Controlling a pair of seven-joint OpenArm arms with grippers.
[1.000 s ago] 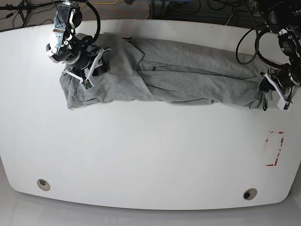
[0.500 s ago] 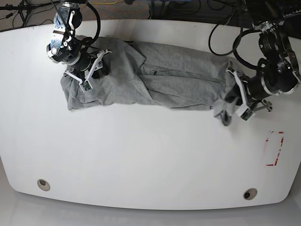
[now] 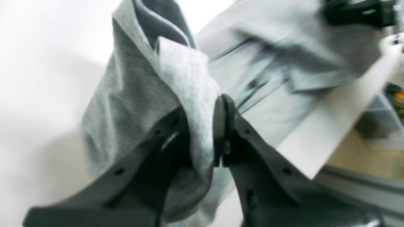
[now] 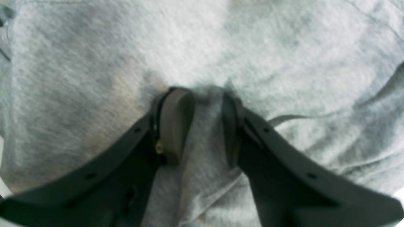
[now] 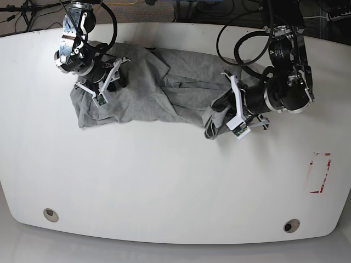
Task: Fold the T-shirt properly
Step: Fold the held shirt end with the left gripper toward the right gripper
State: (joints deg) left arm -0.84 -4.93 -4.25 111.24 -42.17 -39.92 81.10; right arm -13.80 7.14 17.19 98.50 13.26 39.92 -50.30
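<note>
In the left wrist view, a bunched end of the heather-grey cotton T-shirt (image 3: 176, 94) is pinched by the left hand (image 3: 202, 132). In the right wrist view, a fold is gripped by the right hand (image 4: 206, 126). In the base view, the shirt is seen on the white tabletop (image 5: 164, 181).

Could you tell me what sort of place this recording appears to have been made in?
Probably a robotics lab or test workspace: a plain white table carries only a grey T-shirt, black cables trail behind it, and a red-taped rectangle marks its surface.
</note>
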